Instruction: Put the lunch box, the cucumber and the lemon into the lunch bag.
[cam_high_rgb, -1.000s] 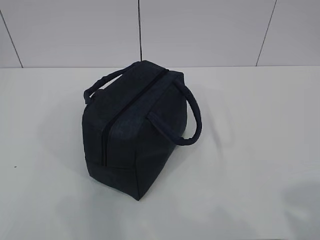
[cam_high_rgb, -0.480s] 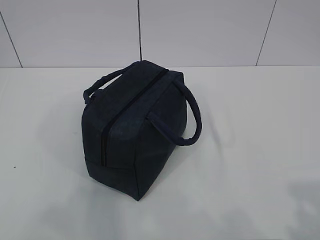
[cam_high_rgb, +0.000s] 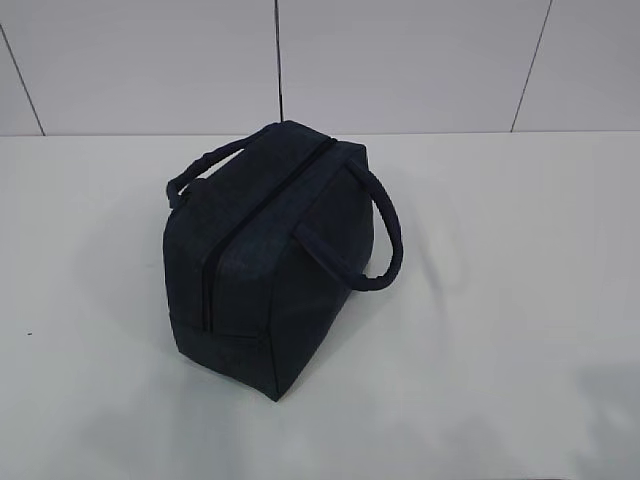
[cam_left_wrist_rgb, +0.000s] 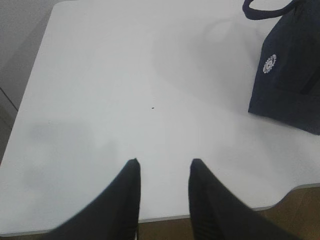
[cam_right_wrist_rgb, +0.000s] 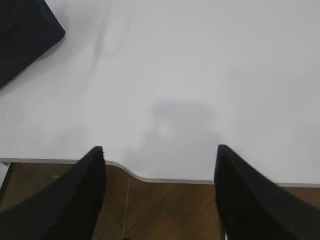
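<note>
The dark navy lunch bag (cam_high_rgb: 270, 260) stands on the white table, its zipper line running along the top and both loop handles hanging to the sides. In the left wrist view the lunch bag (cam_left_wrist_rgb: 292, 75) shows its small round white logo at the upper right. A corner of the lunch bag (cam_right_wrist_rgb: 25, 35) appears at the upper left of the right wrist view. My left gripper (cam_left_wrist_rgb: 163, 162) hovers over the table's near edge, open and empty. My right gripper (cam_right_wrist_rgb: 160, 148) is open wide over the table edge, holding nothing. The lunch box, the cucumber and the lemon are out of view.
The white table (cam_high_rgb: 500, 300) spreads around the bag under a grey tiled wall. Brown floor (cam_right_wrist_rgb: 165, 210) shows beyond the table's notched front edge. Neither arm appears in the exterior view.
</note>
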